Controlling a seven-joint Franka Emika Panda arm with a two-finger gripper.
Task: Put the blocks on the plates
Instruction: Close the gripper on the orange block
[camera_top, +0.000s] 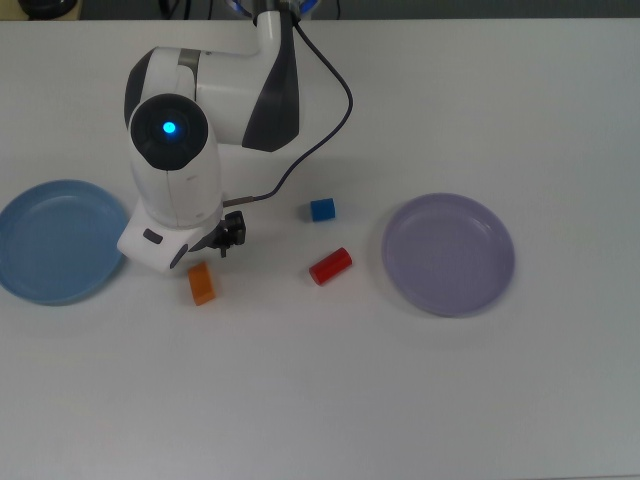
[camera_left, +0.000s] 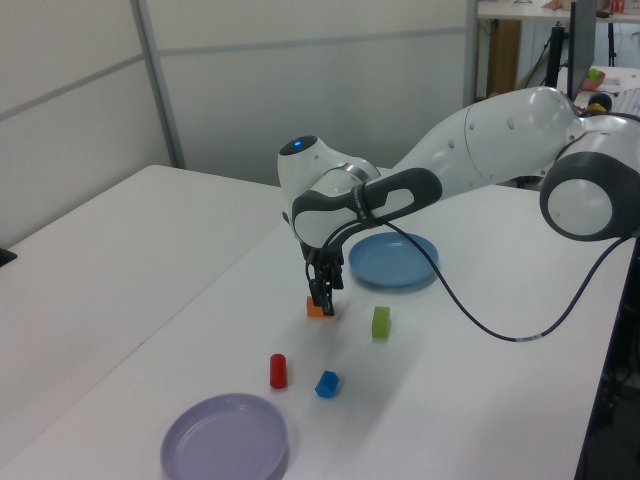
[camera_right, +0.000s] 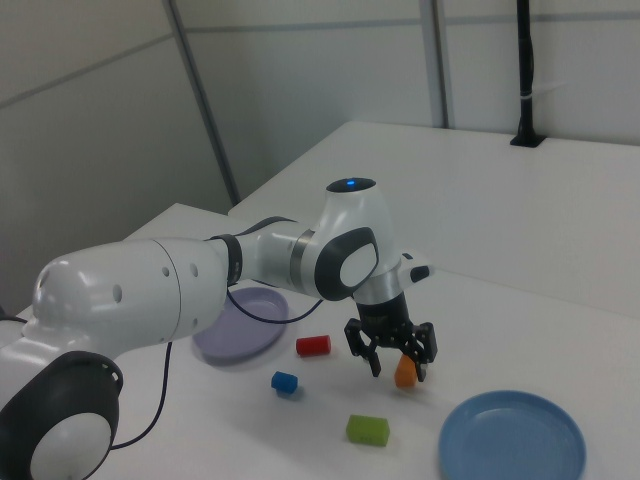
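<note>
End effector (camera_right: 398, 362) spread wide astride orange block (camera_right: 405, 372), bare desk (camera_top: 320, 400) toward 6 o'clock in top view; lime-green block (camera_right: 368, 430) hidden there, seen in right view.

Arm: bent over, wrist pointing down at the table.
Gripper (camera_right: 397, 362): fingers spread, low, straddling the orange block (camera_right: 405, 372).

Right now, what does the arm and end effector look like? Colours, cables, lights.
The arm has glossy white rounded shells with dark grey joint bands. A blue light glows on the wrist. A black cable loops alongside. The end effector is small, black and two-fingered.
</note>
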